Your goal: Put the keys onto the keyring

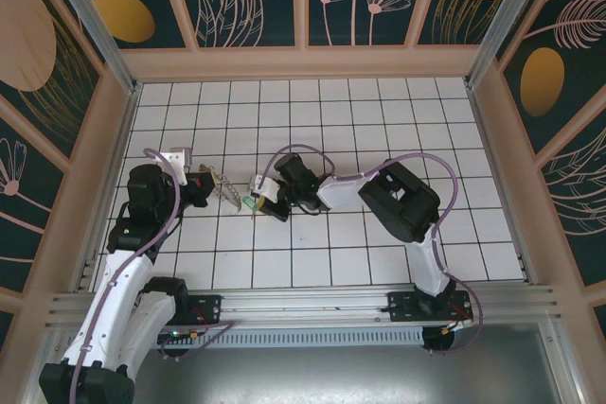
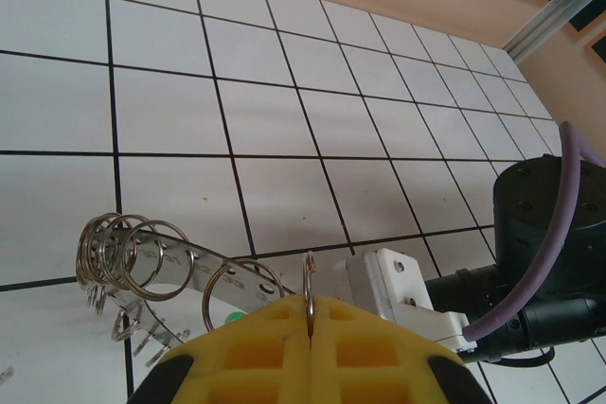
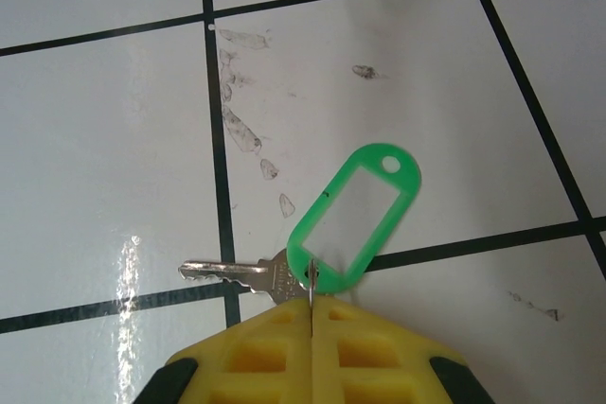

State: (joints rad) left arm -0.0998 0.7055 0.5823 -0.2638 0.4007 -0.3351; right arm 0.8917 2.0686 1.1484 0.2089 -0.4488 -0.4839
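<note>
Gripping the keys [image 3: 254, 276] by their small loop, beside the green tag [image 3: 355, 219], the right gripper [image 3: 311, 304] is clamped tight, while the left gripper [image 2: 310, 307] pinches one ring of the keyring [image 2: 194, 272] just beside them; both pieces are held, but the threading is not yet done.

white tiled table [image 1: 312, 257] — black grid lines, grey smudges [image 3: 241, 125] on one tile

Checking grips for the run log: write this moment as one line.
left gripper: shut on keyring | right gripper: shut on key, green tag attached | status: key not yet on keyring
</note>
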